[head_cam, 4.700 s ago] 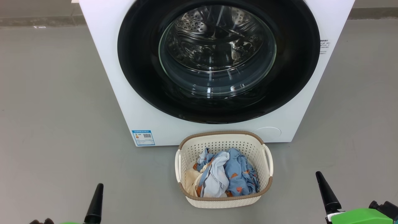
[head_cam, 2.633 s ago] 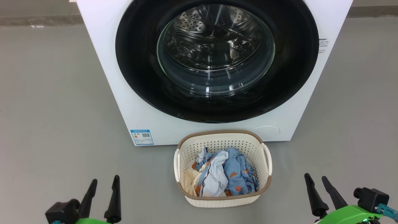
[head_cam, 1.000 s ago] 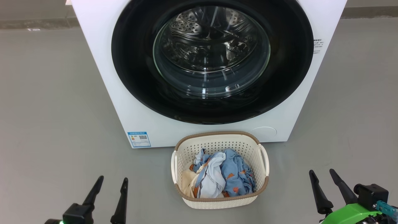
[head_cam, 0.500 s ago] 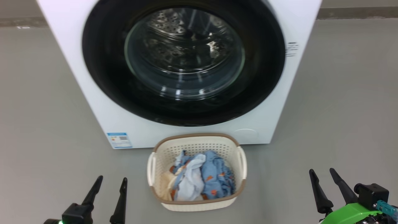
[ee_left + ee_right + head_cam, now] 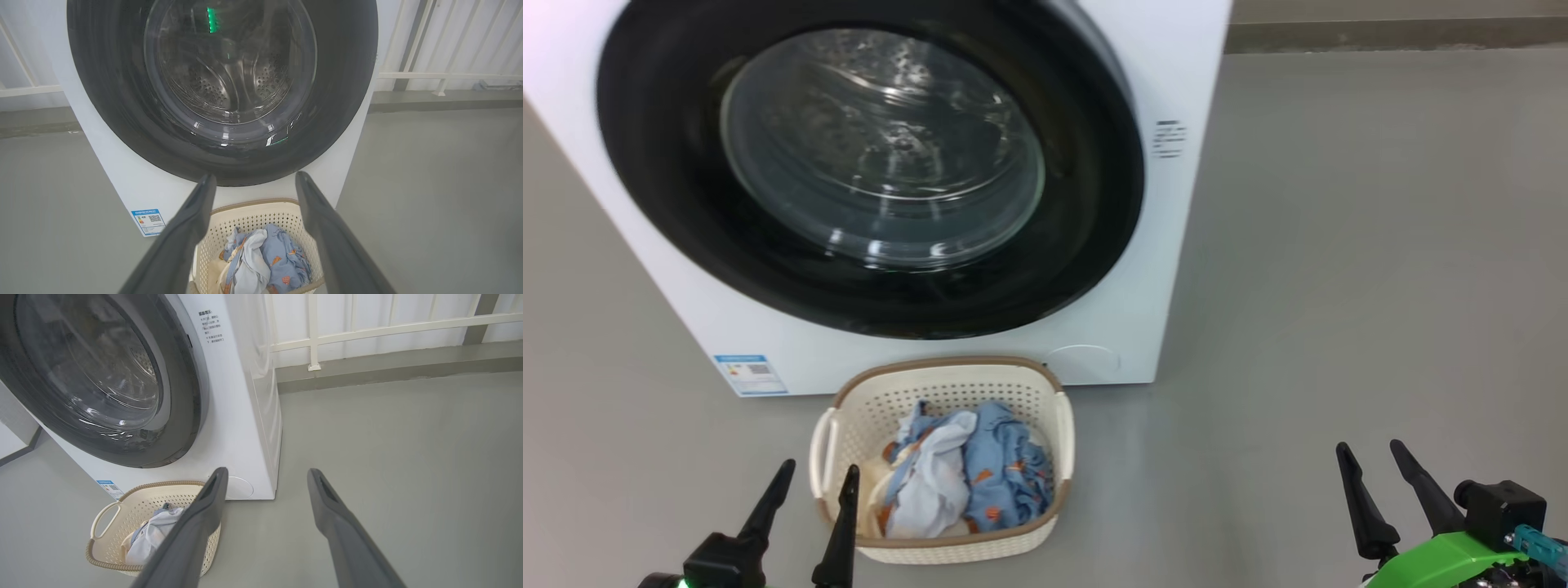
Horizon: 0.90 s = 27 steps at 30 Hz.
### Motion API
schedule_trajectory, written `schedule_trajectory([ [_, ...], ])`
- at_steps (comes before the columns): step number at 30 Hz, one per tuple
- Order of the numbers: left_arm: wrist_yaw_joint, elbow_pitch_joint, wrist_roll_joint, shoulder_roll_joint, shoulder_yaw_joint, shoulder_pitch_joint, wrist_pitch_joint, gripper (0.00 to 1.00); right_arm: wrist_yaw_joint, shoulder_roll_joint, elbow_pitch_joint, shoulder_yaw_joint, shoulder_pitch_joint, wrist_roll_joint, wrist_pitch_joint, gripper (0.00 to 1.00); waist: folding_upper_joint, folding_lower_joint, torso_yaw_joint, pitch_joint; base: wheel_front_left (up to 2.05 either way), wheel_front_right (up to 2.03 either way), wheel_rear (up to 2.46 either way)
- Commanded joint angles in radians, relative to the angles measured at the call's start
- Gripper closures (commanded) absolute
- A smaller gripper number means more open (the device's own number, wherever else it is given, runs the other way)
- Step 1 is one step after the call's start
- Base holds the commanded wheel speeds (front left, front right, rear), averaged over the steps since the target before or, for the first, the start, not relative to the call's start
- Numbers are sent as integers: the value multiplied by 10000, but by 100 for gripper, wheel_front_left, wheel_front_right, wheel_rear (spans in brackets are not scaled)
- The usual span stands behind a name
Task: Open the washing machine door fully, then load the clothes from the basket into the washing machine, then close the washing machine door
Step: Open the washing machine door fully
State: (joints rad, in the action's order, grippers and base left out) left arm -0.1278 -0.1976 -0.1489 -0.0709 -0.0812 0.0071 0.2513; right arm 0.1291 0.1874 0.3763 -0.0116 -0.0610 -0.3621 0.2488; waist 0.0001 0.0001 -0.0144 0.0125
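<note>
Grippers, left point(image 5: 818, 469) and right point(image 5: 1369, 447), hang low, fingers apart and empty. Beyond them the basket point(image 5: 947, 362) holds the clothes point(image 5: 964, 474) just before the shut washing machine door point(image 5: 1094, 204). Hook the door's right edge, probably the latch side, and swing outward. The head camera has turned since earlier, so the washing machine point(image 5: 1168, 245) sits further left in view.

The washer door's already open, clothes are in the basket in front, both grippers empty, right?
No, the washing machine door is shut, as the head view shows. The clothes are in the basket in front, and the left gripper and right gripper are empty.
</note>
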Motion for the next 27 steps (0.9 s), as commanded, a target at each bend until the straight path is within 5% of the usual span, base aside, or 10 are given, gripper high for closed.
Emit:
schedule_trajectory([
  [1, -29, 276, -49, -139, 358, -270, 105, 0, 16, 115, -268, -176, -101, 74, 130, 0, -1, 0, 3, -13, 77, 77, -154],
  [19, -29, 385, -179, -103, 242, -260, 105, 0, 16, -26, -429, -83, -174, -173, 130, 0, -1, 0, 107, 33, 19, 19, -37],
  [20, -29, 394, -194, -90, 230, -255, 105, 0, 16, -54, -463, -83, -202, -252, 130, 20, -1, 0, 113, 46, 0, 0, 0],
  [22, -29, 409, -224, -62, 207, -238, 105, 0, 16, -99, -556, -104, -290, -443, 130, 100, -1, 0, 122, 71, 0, 0, 0],
  [27, -29, 432, -274, -2, 203, -246, 105, 0, 16, -329, -896, 104, -678, -1046, 130, 100, -1, -1, 123, 164, 0, 0, 0],
])
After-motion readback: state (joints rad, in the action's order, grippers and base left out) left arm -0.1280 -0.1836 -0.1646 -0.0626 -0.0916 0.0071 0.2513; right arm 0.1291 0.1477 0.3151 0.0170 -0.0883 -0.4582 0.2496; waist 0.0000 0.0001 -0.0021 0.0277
